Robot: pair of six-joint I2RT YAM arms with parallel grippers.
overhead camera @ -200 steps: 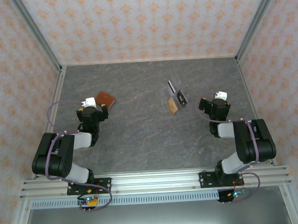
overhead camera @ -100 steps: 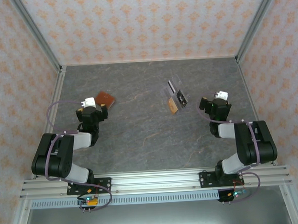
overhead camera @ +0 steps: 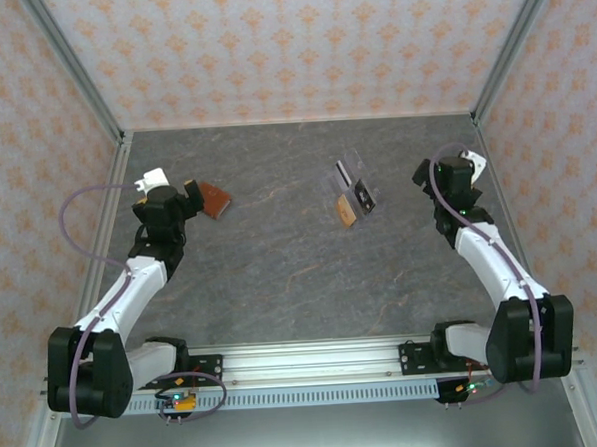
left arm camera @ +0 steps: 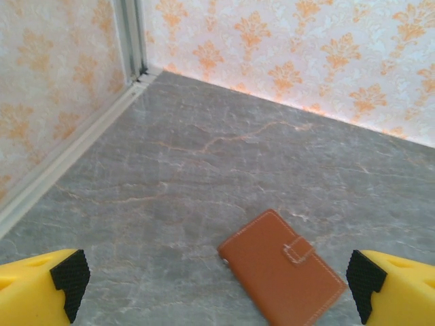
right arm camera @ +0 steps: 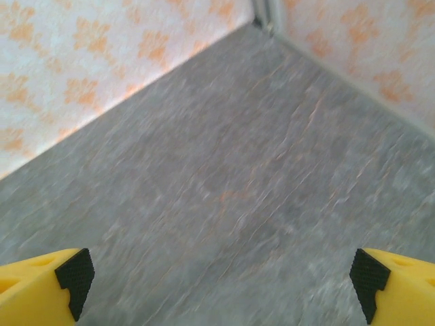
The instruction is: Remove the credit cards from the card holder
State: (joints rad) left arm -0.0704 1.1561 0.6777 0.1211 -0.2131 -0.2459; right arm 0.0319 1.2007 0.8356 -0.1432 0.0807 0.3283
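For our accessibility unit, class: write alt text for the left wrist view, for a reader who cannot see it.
A closed reddish-brown card holder lies flat on the grey marbled table, ahead of the open left end effector, whose yellow fingers frame the bottom corners.

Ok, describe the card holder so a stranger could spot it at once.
On the grey marbled table, look left of centre. The card holder lies flat there, closed: reddish-brown with a strap tab, unlike the clear plastic sleeve to its right.

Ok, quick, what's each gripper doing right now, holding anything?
Left gripper: open, holding nothing; the closed reddish-brown leather card holder lies just ahead of it.
Right gripper: open, holding nothing, over the grey stone-patterned table.
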